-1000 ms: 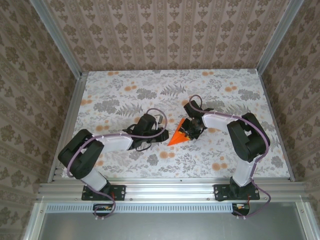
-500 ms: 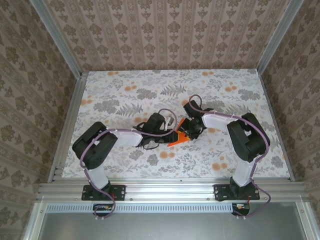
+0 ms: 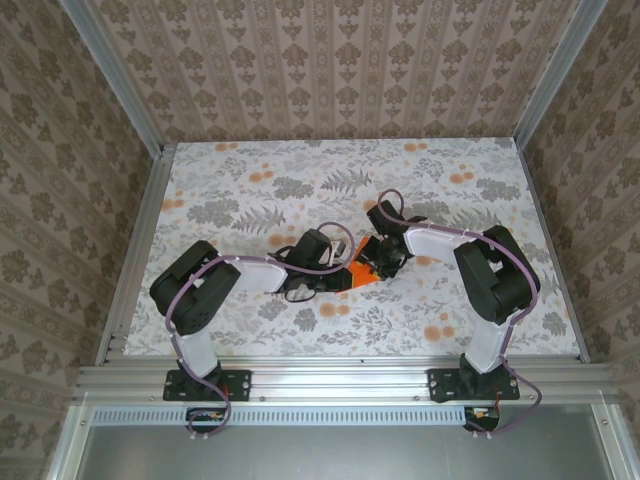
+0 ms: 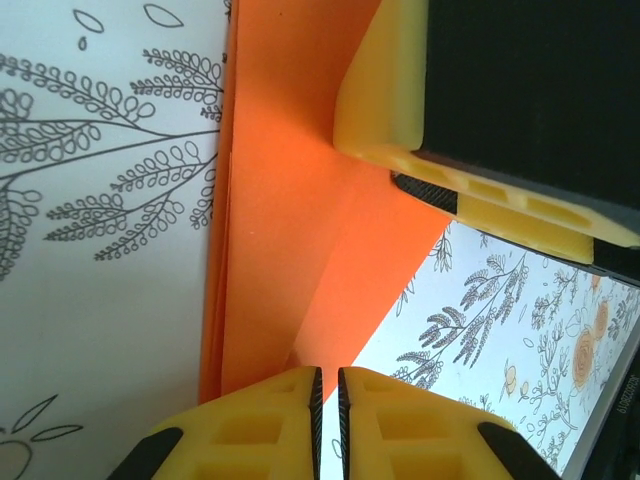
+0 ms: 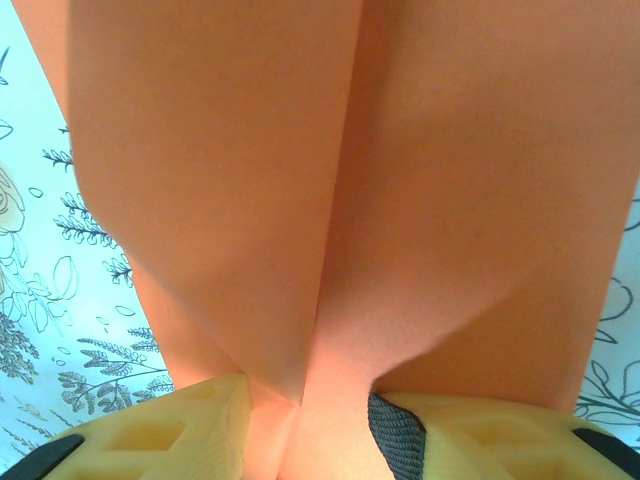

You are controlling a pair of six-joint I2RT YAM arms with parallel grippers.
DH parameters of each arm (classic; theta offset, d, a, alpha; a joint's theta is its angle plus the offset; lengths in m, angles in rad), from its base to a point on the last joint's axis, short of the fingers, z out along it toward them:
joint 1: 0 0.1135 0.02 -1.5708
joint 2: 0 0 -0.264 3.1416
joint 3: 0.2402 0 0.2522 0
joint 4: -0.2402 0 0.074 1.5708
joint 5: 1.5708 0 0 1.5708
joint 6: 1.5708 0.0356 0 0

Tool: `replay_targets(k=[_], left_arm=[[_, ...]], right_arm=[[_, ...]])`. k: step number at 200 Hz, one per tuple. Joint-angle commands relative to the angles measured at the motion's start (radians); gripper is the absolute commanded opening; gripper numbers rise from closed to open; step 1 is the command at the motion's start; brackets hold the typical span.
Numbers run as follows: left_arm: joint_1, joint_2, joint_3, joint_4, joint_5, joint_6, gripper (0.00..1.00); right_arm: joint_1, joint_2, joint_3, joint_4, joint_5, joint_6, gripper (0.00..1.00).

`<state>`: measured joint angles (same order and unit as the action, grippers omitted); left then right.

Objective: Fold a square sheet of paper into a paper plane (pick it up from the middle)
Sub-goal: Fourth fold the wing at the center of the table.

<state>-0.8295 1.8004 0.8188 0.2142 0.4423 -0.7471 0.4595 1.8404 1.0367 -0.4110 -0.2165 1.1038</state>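
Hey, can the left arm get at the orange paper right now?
Probably yes: the left gripper sits right at a corner of the orange paper, nothing between, though the right gripper holds it.

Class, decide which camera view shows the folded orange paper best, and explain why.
Left wrist: the orange paper shows its layered edge, crease and outline against the tablecloth. Right wrist is too close: the paper is two flaps meeting at a crease. Top external gives the paper as a small wedge.

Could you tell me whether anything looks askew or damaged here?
Slightly: the orange paper bows into humps between the fingers of the right gripper instead of lying flat. Its stacked edges near the left gripper look uneven. No tears visible.
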Motion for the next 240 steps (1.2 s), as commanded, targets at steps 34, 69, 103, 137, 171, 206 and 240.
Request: replay_targets(k=[34, 69, 103, 137, 171, 206, 240], left_arm=[[0.015, -0.003, -0.032, -0.068, -0.046, 0.04, 0.14], [0.016, -0.01, -0.052, -0.072, -0.037, 0.045, 0.14], [0.017, -0.058, -0.082, -0.082, -0.024, 0.05, 0.14], [0.017, -0.12, -0.087, -0.115, -0.001, 0.069, 0.14], [0.017, -0.144, -0.077, -0.12, 0.003, 0.073, 0.14], [0.007, -0.114, -0.051, -0.068, 0.03, 0.048, 0.14], [0.001, -0.078, -0.037, -0.09, 0.01, 0.049, 0.13]], right_arm=[[-0.013, 0.229, -0.148, -0.132, 0.259, -0.004, 0.46], [-0.013, 0.232, -0.145, -0.134, 0.263, -0.005, 0.46], [-0.013, 0.234, -0.142, -0.135, 0.263, -0.007, 0.46], [-0.013, 0.233, -0.144, -0.135, 0.261, -0.008, 0.46], [-0.012, 0.234, -0.142, -0.134, 0.26, -0.009, 0.46], [-0.013, 0.234, -0.142, -0.135, 0.261, -0.011, 0.46], [-0.013, 0.234, -0.142, -0.138, 0.26, -0.012, 0.46]])
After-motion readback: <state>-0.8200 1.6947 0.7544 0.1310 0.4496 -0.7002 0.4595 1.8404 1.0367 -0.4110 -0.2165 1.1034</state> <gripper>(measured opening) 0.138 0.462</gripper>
